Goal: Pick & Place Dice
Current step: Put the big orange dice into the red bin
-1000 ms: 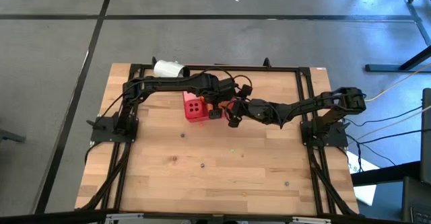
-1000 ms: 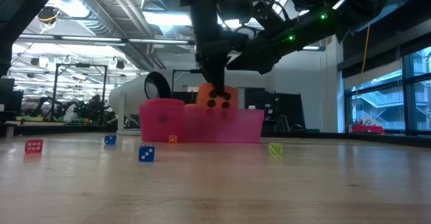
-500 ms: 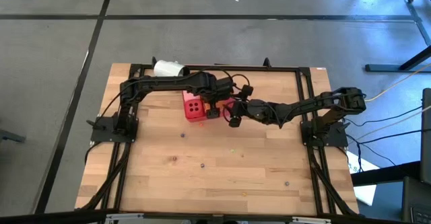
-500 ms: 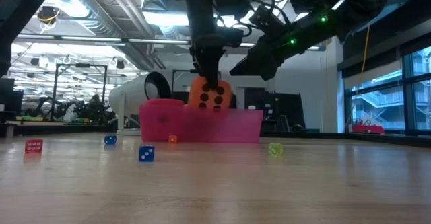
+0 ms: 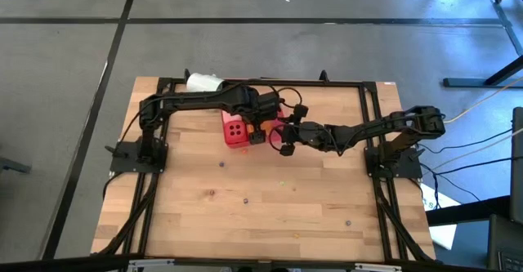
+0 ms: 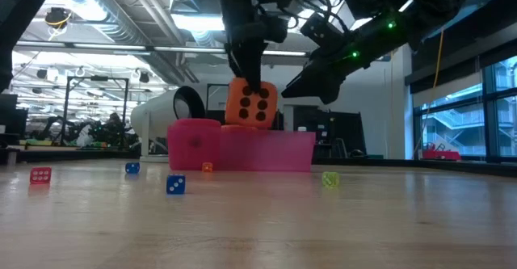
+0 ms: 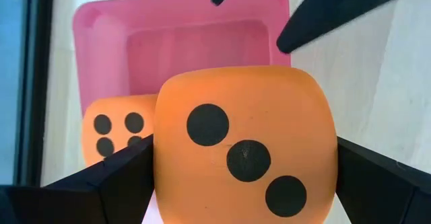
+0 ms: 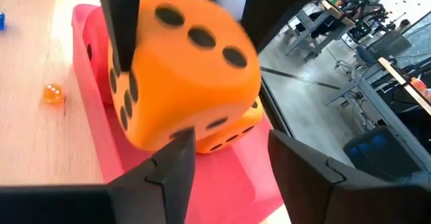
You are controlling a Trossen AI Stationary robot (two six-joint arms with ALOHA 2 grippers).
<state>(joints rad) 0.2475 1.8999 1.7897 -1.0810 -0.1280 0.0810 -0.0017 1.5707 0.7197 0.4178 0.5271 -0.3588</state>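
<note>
Currently, your left gripper [image 7: 246,183] is clamped on a soft orange cube die with black pips [image 6: 250,104], one dark finger against each side face, and holds it in the air just above the flat pink-red plastic tray [image 6: 241,149]. In the low view the die is clear of the tray rim and slightly tilted, its six-pip face toward the camera. The side grip leaves the underside free, which would suit a straight vertical lift or release. A second orange cube die [image 7: 116,131] lies inside the tray, directly below and partly hidden by the held one; in the right wrist view it shows beneath the lifted die, and whether the two touch cannot be determined. Your right gripper [image 8: 225,158] hangs just beside the tray with its fingers half closed and nothing between them, pointed at the held die from the opposite side. A red cube die with black pips [image 5: 235,130] sits at the left end of the tray in the high view. The white cylindrical cup [image 5: 203,82] lies on its side behind the tray, near the table's far edge. Several much smaller coloured dice are scattered on the wooden table [image 5: 270,198], well apart from both grippers.
</note>
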